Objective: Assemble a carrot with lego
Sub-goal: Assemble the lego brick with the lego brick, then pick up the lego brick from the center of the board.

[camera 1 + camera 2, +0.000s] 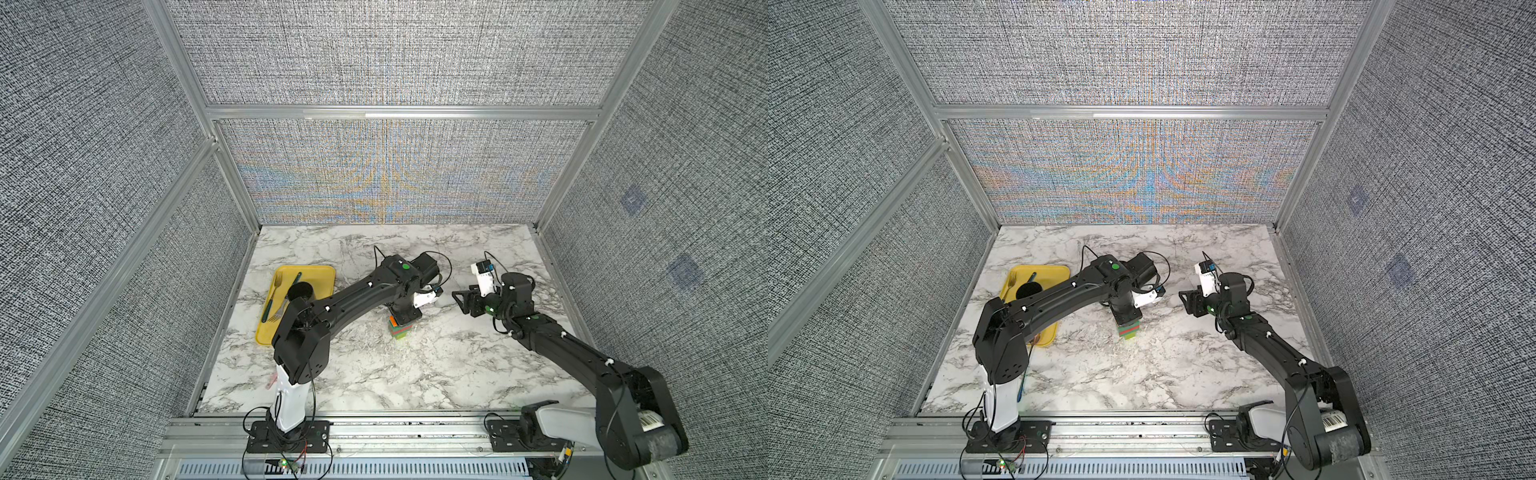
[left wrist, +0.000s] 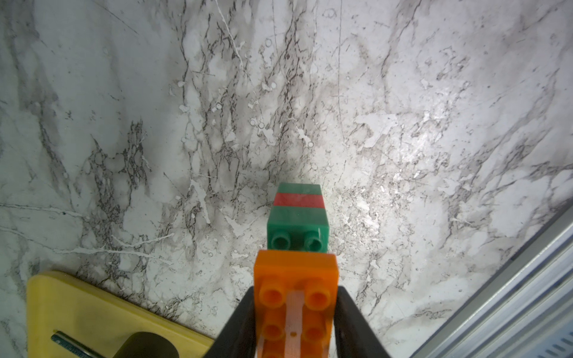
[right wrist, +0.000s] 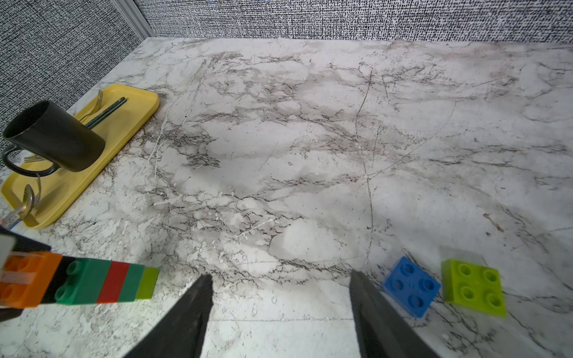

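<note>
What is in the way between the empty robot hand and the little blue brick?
Nothing visible. The right gripper hangs open over bare marble table, and the blue brick lies just beside one of its jaws, next to the lime brick.

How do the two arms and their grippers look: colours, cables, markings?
Both arms are matte black with white base segments, thin black cables and white ties. The left arm has a green dot on top; the right arm has a barcode label. The left gripper and right gripper have black wedge-shaped fingers.
</note>
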`<action>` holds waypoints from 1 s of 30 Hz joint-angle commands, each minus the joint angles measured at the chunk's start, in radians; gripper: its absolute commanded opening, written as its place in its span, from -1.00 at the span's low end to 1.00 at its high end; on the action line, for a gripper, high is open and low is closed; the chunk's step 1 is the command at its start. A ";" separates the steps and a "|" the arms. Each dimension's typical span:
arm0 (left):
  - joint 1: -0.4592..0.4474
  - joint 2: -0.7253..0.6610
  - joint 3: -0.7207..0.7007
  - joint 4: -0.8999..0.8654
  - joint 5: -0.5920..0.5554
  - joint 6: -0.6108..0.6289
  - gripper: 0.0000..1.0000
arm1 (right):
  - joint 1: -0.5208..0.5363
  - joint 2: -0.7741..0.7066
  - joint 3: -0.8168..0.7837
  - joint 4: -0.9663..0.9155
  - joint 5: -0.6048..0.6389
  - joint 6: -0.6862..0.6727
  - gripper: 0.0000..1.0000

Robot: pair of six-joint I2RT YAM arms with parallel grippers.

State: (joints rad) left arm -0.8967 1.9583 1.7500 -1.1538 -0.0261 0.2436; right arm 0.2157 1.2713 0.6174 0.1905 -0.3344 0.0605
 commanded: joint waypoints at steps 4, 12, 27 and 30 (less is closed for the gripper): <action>0.001 -0.010 0.011 -0.001 0.000 0.012 -0.04 | -0.001 0.024 0.008 0.015 0.062 0.047 0.42; 0.001 -0.059 0.010 0.024 0.053 0.017 0.20 | -0.061 0.159 0.046 -0.001 0.284 0.257 0.44; 0.001 -0.214 -0.054 0.143 0.093 0.006 0.33 | -0.020 0.433 0.141 0.018 0.460 0.377 0.34; 0.001 -0.223 -0.060 0.146 0.088 0.010 0.32 | -0.010 0.460 0.161 0.012 0.486 0.375 0.27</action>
State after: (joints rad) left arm -0.8967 1.7454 1.6943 -1.0222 0.0563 0.2504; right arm 0.1974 1.7157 0.7635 0.1951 0.0998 0.4206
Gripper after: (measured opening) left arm 0.662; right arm 0.644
